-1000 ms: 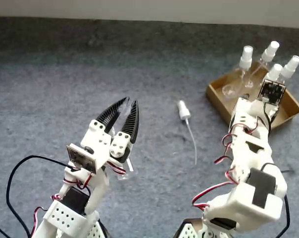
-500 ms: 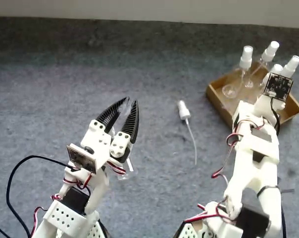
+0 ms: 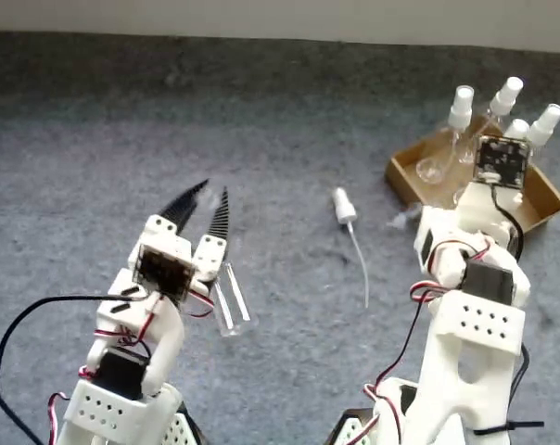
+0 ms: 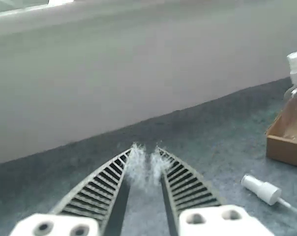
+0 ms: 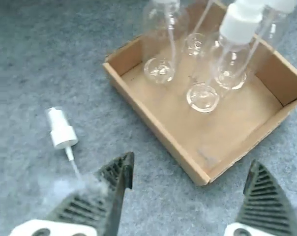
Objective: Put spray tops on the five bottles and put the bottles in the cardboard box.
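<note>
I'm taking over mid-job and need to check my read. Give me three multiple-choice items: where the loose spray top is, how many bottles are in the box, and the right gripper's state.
1. Where does the loose spray top lie?
A. On the carpet between the bare bottle and the cardboard box
B. Inside the box
C. Screwed onto the bare bottle

2. How many capped bottles stand in the box?
A. Three
B. Four
C. Five

3. What state is the right gripper in?
A. Shut on a bottle
B. Shut on the spray top
C. Open and empty

Answers:
1 A: the high view shows it on bare carpet, apart from both.
2 B: four bases show in the right wrist view.
3 C: its fingers are spread wide with nothing between them.
</note>
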